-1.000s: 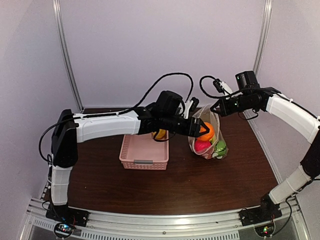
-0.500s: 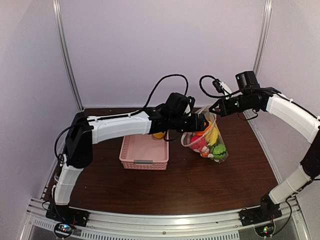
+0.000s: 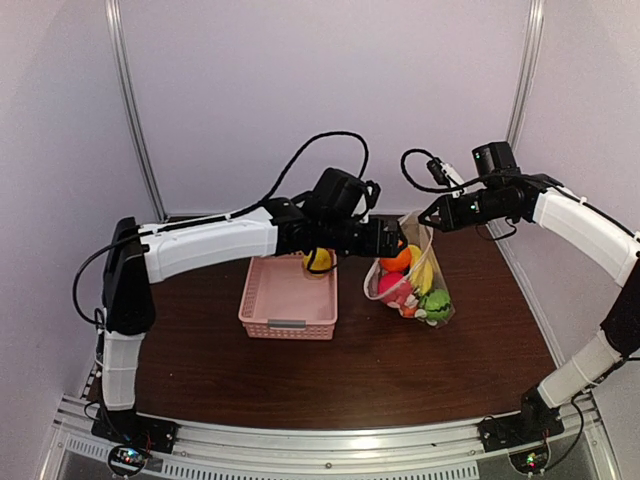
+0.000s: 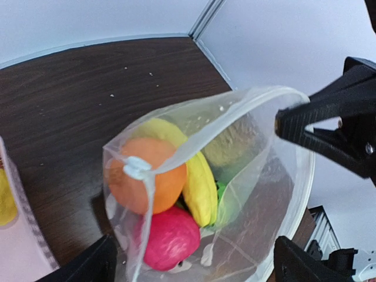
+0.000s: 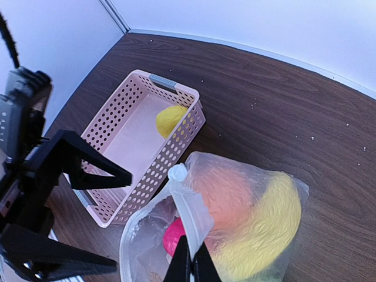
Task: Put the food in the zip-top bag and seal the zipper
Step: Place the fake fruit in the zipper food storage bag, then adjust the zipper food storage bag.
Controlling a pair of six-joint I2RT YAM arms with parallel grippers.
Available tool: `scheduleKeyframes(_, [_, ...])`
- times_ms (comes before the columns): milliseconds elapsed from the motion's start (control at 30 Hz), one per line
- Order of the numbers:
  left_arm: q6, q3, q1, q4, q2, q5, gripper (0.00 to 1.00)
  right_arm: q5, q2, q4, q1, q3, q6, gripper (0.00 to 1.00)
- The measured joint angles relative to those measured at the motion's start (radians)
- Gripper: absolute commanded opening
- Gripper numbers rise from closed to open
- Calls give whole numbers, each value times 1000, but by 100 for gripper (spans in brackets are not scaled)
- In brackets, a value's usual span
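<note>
the zip-top bag stands on the dark brown surface, just to the right of the pink basket, and its mouth is open upward. the right end effector is pressed together and pinches the top edge of the bag from the far right side. in the right wrist view its two thin tips meet on the clear plastic at the bottom of the picture.

the left end effector is spread wide and has nothing between its fingers. in the left wrist view one black finger is at each lower corner, and the bag is below and between them. i cannot tell if they touch the plastic.

inside the bag are an orange, a yellow banana beside it, a red ball lower down and a green piece behind the banana. the zipper runs along the mouth edge and is not closed; a small white tab sits on it, in front of the orange.

one yellow piece lies in the basket, at its far end, apart from the bag.
</note>
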Motion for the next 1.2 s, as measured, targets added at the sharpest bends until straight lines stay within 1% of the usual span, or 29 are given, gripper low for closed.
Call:
scheduleKeyframes(67, [8, -98, 0, -9, -85, -34, 85, -3, 0, 0, -2, 0, 3, 0])
scheduleKeyframes(167, [9, -167, 0, -23, -151, -55, 77, -4, 0, 0, -2, 0, 6, 0])
scheduleKeyframes(333, [-15, -237, 0, -17, -148, -22, 67, -5, 0, 0, -2, 0, 7, 0])
scheduleKeyframes(433, [-31, -258, 0, -24, -120, -10, 62, -5, 0, 0, -2, 0, 7, 0])
scheduleKeyframes(467, [-34, -257, 0, -24, -108, -8, 58, -5, 0, 0, -2, 0, 7, 0])
scheduleKeyframes(567, [-43, -240, 0, -32, -66, -5, 38, -5, 0, 0, -2, 0, 7, 0])
scheduleKeyframes(667, [-48, -196, 1, -35, -7, -2, 9, -5, 0, 0, -2, 0, 7, 0])
scheduleKeyframes(700, [-48, -182, 1, -37, 10, 2, 1, -5, 0, 1, -2, 0, 6, 0])
scheduleKeyframes(767, [-56, -161, 2, -44, 31, 8, 0, -2, 0, 1, -2, 0, 3, 0])
scheduleKeyframes(867, [-49, -98, -2, -104, 37, 14, 0, 31, -3, -2, -2, 0, -11, 0])
scheduleKeyframes(933, [-36, -48, -14, -119, 23, -16, 0, 77, -10, -14, -2, 4, -42, 0])
scheduleKeyframes(1033, [-18, -53, -40, -103, -49, -79, 0, 140, -33, -23, -3, 6, -79, 0])
scheduleKeyframes(1100, [-24, -64, -47, -79, -97, -60, 0, 163, -41, -30, -3, 13, -92, 0])
scheduleKeyframes(1167, [-26, -68, -45, -31, -113, -34, 0, 183, -41, -35, -3, 31, -103, 0])
scheduleKeyframes(1200, [-28, -68, -42, -14, -113, -25, 2, 192, -41, -38, -3, 40, -106, 0])
